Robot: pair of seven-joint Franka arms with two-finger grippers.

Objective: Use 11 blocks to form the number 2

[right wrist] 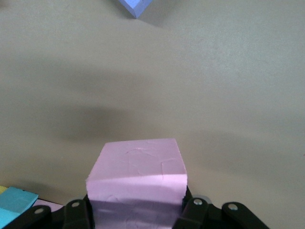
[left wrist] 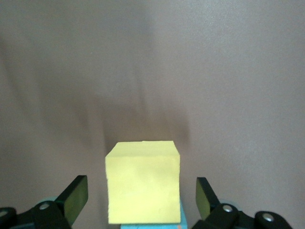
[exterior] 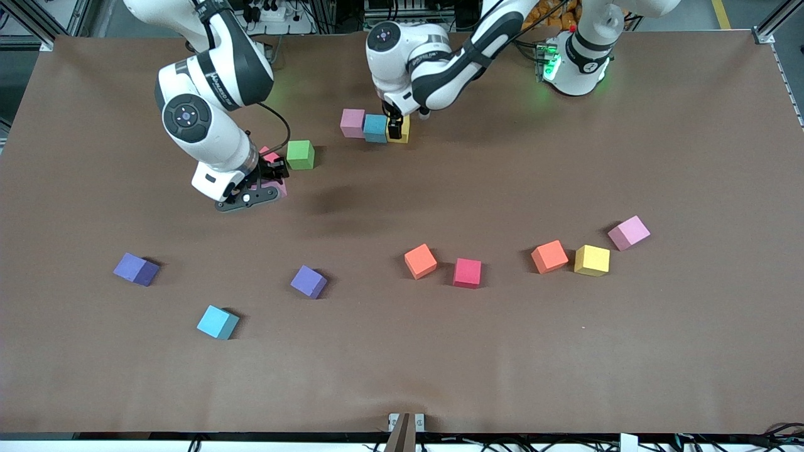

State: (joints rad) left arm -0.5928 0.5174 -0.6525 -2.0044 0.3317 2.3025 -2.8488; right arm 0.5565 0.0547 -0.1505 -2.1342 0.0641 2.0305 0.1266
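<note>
Only the top row of the digit looks laid: a matte pink foam cube, a cyan foam cube and a yellow foam cube sit touching in a line under the left gripper. By my reckoning three of eleven are placed, with a fourth in the air. The left gripper's fingers stand spread to either side of the yellow cube without touching it, so that block looks set down and let go. The right gripper is pinched on a second pink foam cube, close beside a green foam cube (not one of the eleven). Seven blocks lie loose, nearer the front camera than both grippers: two purple cubes, a second cyan cube, two orange cubes, a red cube and a second yellow cube; a third pinkish cube lies there too. The front view shows the row and the scatter; the left wrist view shows the clear gaps beside the yellow cube, and the right wrist view shows the grip that the arm hides from the front.
</note>
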